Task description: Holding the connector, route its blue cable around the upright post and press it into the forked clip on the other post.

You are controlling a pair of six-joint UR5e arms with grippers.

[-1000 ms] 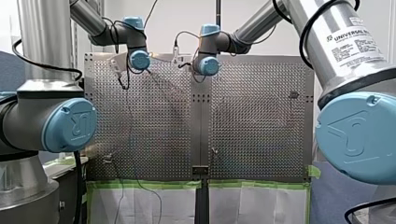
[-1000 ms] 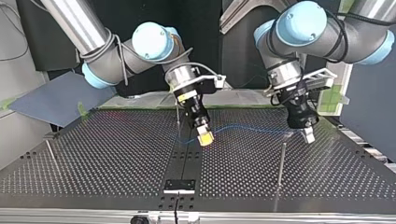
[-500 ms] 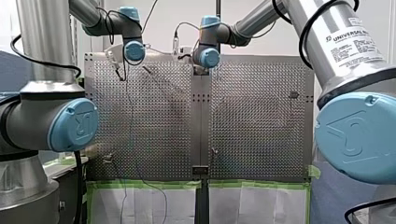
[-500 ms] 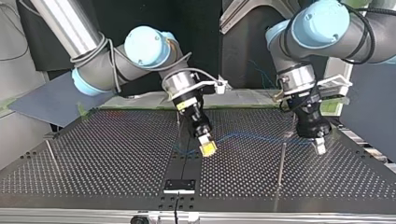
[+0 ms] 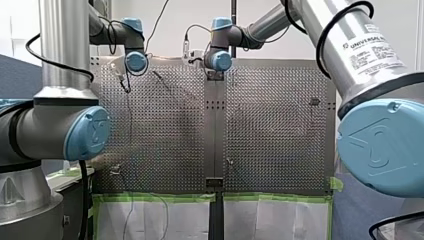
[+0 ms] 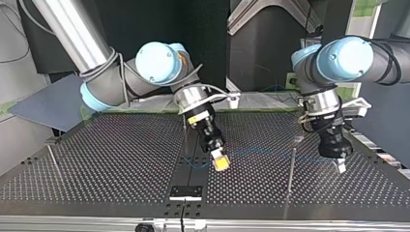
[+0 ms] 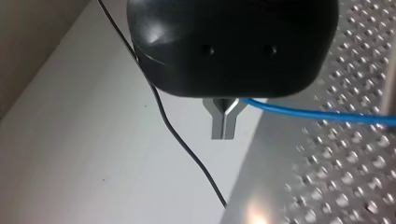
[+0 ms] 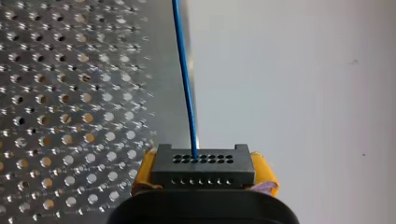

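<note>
While clamped in right claw (image 8: 204, 179), connector (image 8: 204, 167) crosswise, cable (image 8: 184, 79) straight ahead

Arms (image 5: 64, 45) are silver tubes with pale blue joint caps (image 5: 380, 145), black cables (image 6: 121, 63) looped along them, my right gripper (image 6: 221, 163) has yellow pads (image 8: 144, 170)

The perforated table (image 5: 275, 130) is bare metal with a dull, brushed sheen. The connector (image 8: 202, 167) is matt black plastic, and the yellow pads (image 8: 144, 173) look soft and rubbery. The blue cable (image 8: 186, 84) has a smooth, slightly glossy jacket. My left gripper (image 7: 225, 134) has a glossy black plastic body and smooth grey metal fingers (image 7: 218, 126). The upright post (image 6: 291, 169) is thin, plain metal.
</note>
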